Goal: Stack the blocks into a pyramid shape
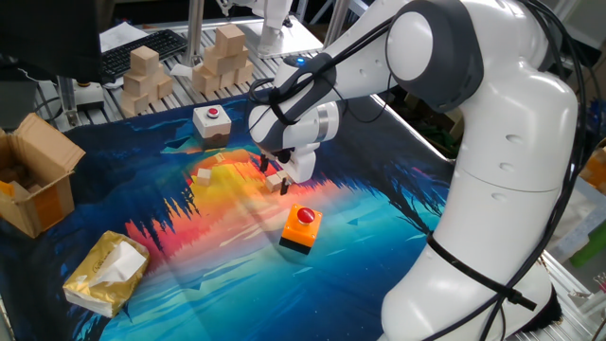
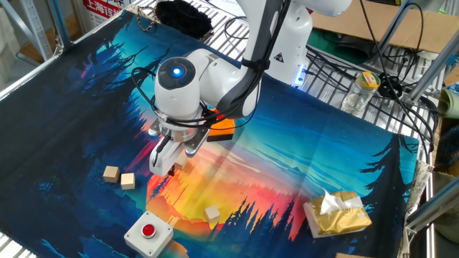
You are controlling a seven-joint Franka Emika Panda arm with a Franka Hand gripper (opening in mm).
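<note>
We are seeing the gripper point(image 2: 166, 166) hanging low over the mat point(image 2: 301, 150), with two small blocks point(image 2: 119, 177) lying side by side just to its left. A third block point(image 2: 212, 213) is sitting nearer the front edge, beside the button box point(image 2: 148, 233).

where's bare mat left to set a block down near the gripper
Bare mat lies between the two blocks and the mat's far edge, and between the gripper and the tissue pack. It is crowded around the white button box and the lone block.
</note>
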